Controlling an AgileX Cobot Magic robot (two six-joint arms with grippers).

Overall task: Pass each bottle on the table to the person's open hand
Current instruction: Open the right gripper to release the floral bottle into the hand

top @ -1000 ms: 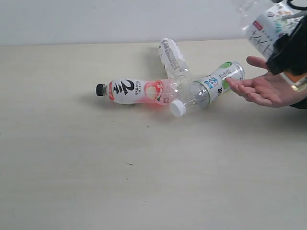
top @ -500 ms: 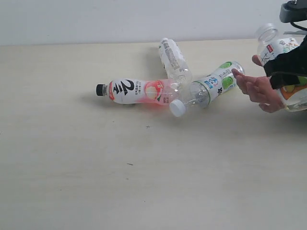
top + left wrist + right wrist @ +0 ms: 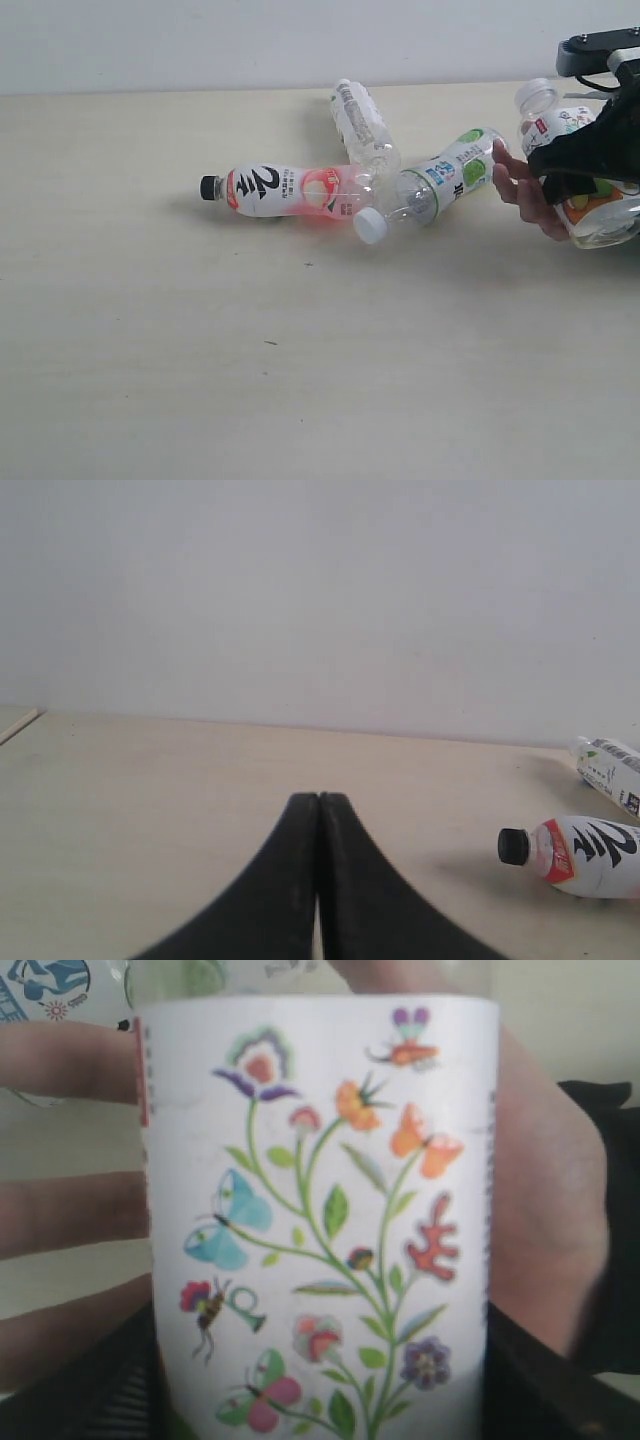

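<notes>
Clamped the floral bottle (image 3: 320, 1210) in the right claw (image 3: 585, 155), tilted, against the person's hand (image 3: 522, 185). Found the left claw (image 3: 318, 880) pressed closed, empty, above the desk (image 3: 150, 780).

Seemingly a bare test lab: a pale wood-grain table (image 3: 150, 380) set against a plain white wall (image 3: 200, 40).

Fig. 1. The setting in which I work.
A plain, pale grey-white wall (image 3: 200, 45) stands behind the table (image 3: 150, 380), a wide beige wood-grain top bearing a few small dark specks (image 3: 270, 343); the two meet in a straight line before me. Light soft and even.
</notes>
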